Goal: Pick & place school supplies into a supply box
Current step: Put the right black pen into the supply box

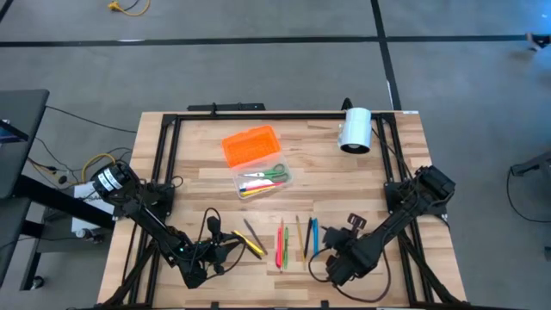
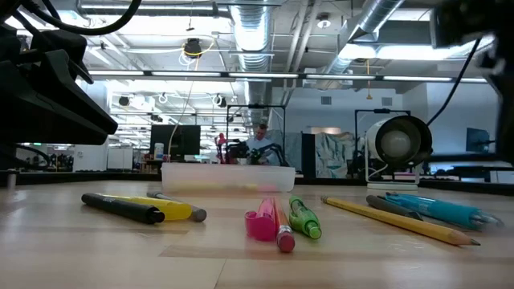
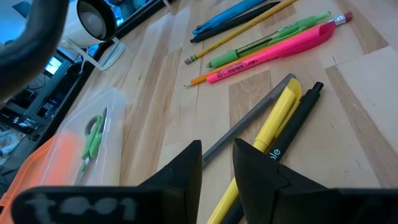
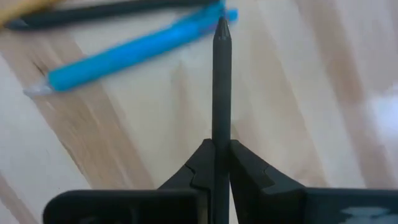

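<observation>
The left gripper [image 1: 225,250] is seen low over the front left of the counter [image 1: 405,155], its jaws parted and grasping nothing, poised just above a yellow pen [image 3: 273,124] and a black pen [image 3: 297,121] lying side by side, with a grey pencil [image 3: 249,124] beside them. Behind these, toward the middle of the counter, the clear box [image 1: 263,180] is found with its orange lid [image 1: 250,145] lying off, next to it. Green-handled scissors [image 1: 272,174] and what looks like a yellow and a red pen are already lodged in the box.

Between the two arms a row of supplies is left on the counter: a pink highlighter [image 3: 273,53], a green pen [image 3: 267,42], a yellow pencil [image 3: 239,31] and a blue pen [image 4: 134,50].

At the front right, the right gripper [image 4: 221,149] is clenched on a dark pencil [image 4: 221,81], held above the wood. A white cylinder [image 1: 355,129] lies at the far right corner.

The task is judged to be early: a few items are packed, most are left, and the lid is not yet on.
</observation>
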